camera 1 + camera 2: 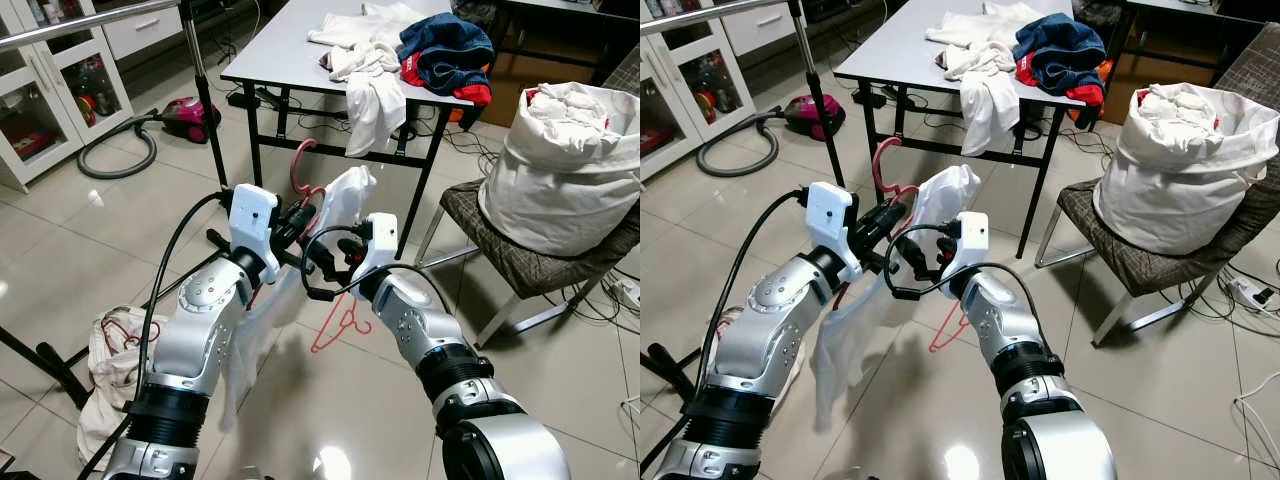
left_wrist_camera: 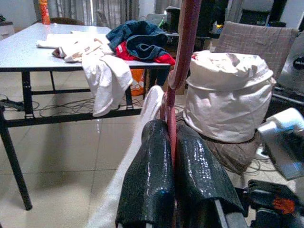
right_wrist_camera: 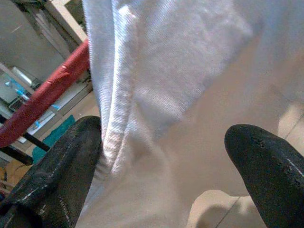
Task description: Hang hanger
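- I see a grey-topped bench (image 1: 280,50) on black legs standing ahead of me on the glossy tiled floor (image 1: 120,230).
- On the bench lies a heap of white clothes (image 1: 360,45), with one white piece (image 1: 375,105) hanging over the near edge.
- A dark blue and red garment (image 1: 445,55) sits at the bench's right end, touching the white heap.
- On the floor to the right, a chair (image 1: 520,255) carries a full white laundry bag (image 1: 570,165).
- On the floor at left lie a magenta vacuum cleaner (image 1: 188,118) with its grey hose (image 1: 115,150), and nearer me a white bag (image 1: 110,365).
- A red hanger (image 1: 340,325) lies on the tiles beneath my arms.
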You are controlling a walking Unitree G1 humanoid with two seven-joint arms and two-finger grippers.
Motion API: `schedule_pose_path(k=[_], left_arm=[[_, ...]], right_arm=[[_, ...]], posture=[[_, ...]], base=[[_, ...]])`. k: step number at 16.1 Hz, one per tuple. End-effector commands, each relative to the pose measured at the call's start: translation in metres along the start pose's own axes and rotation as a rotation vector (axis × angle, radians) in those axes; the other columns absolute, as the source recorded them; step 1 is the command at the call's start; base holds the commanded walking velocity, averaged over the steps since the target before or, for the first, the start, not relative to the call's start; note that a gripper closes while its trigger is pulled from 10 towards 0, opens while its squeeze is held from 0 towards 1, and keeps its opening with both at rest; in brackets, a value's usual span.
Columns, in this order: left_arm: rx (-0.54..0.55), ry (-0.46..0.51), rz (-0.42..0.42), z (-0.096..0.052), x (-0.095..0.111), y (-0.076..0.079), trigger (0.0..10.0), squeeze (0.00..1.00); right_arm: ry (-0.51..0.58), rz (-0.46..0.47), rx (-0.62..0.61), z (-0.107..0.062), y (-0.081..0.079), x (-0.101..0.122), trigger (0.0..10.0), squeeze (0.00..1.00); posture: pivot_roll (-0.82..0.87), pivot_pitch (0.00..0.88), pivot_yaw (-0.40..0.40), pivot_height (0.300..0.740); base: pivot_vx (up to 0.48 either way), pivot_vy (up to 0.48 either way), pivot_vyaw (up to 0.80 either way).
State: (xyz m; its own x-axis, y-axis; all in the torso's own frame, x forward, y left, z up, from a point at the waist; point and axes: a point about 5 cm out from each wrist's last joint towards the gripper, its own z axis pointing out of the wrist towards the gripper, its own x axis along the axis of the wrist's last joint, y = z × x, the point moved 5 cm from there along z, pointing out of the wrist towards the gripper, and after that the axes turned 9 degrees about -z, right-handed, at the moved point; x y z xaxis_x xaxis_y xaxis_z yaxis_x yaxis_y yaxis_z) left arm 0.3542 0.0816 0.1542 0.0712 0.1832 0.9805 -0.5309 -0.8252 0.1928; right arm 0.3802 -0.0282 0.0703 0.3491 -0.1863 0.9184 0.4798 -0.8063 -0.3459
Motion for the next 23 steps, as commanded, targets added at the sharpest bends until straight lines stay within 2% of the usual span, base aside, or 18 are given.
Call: schedule_pose_path(k=[1,5,7,8,9,12,14,19,23], left_arm=[[-0.032,0.041,0.006,0.001,0.012,0.008,10.0,0.00],[-0.042,0.054,-0.010,0.002,0.017,0.012,10.0,0.00],[-0.045,0.055,-0.015,0.003,0.017,0.013,10.0,0.00],[-0.045,0.055,-0.015,0.003,0.017,0.013,10.0,0.00],[-0.046,0.055,-0.017,0.003,0.017,0.014,10.0,0.00],[-0.050,0.049,-0.020,0.003,0.016,0.015,10.0,0.00],[-0.047,0.048,-0.019,0.004,0.015,0.013,10.0,0.00],[-0.031,0.032,-0.018,0.003,0.010,0.009,10.0,0.00],[-0.015,0.020,-0.013,0.003,0.007,0.006,10.0,0.00]], right_arm=[[0.010,0.015,-0.007,0.004,-0.001,0.008,10.0,0.00],[-0.014,0.054,-0.035,0.006,0.003,0.006,10.0,0.00],[-0.010,0.014,-0.068,0.007,0.008,0.009,10.0,0.00],[-0.010,0.001,-0.090,0.007,0.011,0.011,6.0,0.00],[-0.009,0.005,-0.110,0.006,0.014,0.011,0.0,0.00],[-0.009,0.061,-0.163,0.005,0.024,0.013,0.0,0.00],[0.002,0.067,-0.172,0.004,0.027,0.016,0.0,0.00],[0.038,-0.025,-0.209,-0.004,0.039,0.023,0.0,0.00],[0.095,-0.092,-0.202,-0.007,0.037,0.037,0.0,0.00]], posture=[[0.10,0.000,-0.008,0.740],[0.10,0.000,-0.011,0.740],[0.10,0.000,-0.014,0.740],[0.10,0.000,-0.014,0.740],[0.10,0.000,-0.016,0.740],[0.10,0.000,-0.017,0.740],[0.10,0.000,-0.020,0.740],[0.09,0.000,-0.024,0.740],[0.09,0.000,-0.028,0.740]], base=[[0.000,0.000,0.00],[0.000,0.000,0.00],[0.000,0.000,0.00],[0.000,0.000,0.00],[0.000,0.000,0.00],[0.000,0.000,0.00],[0.000,0.000,0.00],[0.000,0.000,0.00],[0.000,0.000,0.00]])
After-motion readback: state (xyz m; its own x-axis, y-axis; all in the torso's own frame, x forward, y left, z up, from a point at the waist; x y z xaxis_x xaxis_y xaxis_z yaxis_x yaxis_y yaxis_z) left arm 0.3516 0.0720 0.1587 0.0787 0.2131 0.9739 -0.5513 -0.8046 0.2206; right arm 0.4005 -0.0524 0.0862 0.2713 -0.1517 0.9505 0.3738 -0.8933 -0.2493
